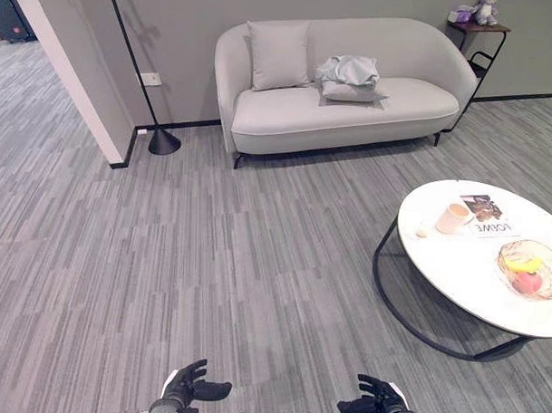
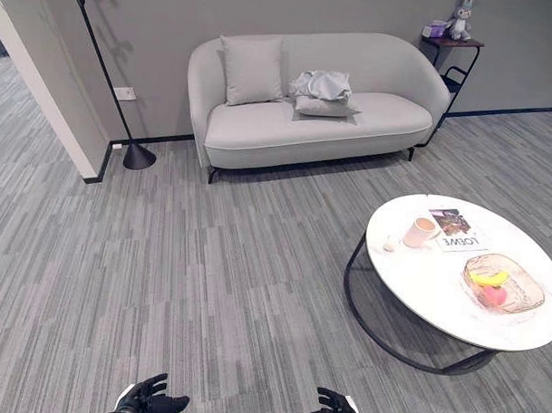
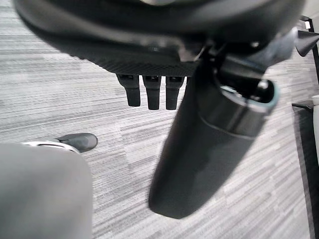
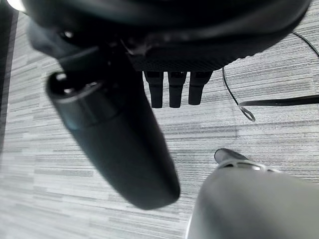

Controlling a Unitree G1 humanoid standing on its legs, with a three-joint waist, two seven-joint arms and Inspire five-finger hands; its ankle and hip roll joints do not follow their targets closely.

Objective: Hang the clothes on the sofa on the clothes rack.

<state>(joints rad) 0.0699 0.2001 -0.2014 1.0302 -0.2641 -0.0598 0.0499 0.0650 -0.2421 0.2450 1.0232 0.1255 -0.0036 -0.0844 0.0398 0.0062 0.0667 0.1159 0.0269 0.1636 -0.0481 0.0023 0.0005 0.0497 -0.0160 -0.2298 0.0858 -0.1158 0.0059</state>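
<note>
At far left, a black floor lamp with a thin slanted pole and round base (image 1: 163, 142) stands on the grey striped carpet floor (image 1: 211, 259), beside a white wall corner with a socket plate (image 1: 151, 78).

Next to the right, a pale grey two-seat upholstered sofa (image 1: 288, 116) stands against the grey wall. A square pale grey cushion (image 1: 279, 54) leans upright against its backrest at the left end. The task's item, a crumpled light grey garment (image 1: 347, 69), lies at mid-seat on top of a flat pale grey pillow (image 1: 351, 92); it is bunched, touching the backrest, and well apart from both hands.

Right of the sofa, a small dark side table (image 1: 482, 32) carries a grey plush toy (image 1: 485, 9) and a small purple box (image 1: 460, 14).

In the right foreground, a round white coffee table on a black ring frame (image 1: 455, 276) holds a pale pink cup (image 1: 452, 217), a magazine (image 1: 489, 218) just beside it, and a clear glass bowl of fruit (image 1: 530, 270) near the table's right rim.

At the lower edge, the left hand (image 1: 193, 385) and the right hand (image 1: 371, 405) hang low over the carpet, palms facing inward. Each hand's fingers are relaxed, apart from the thumb, and grasp nothing; the wrist views show the fingers (image 3: 149, 92) extended over bare carpet.
</note>
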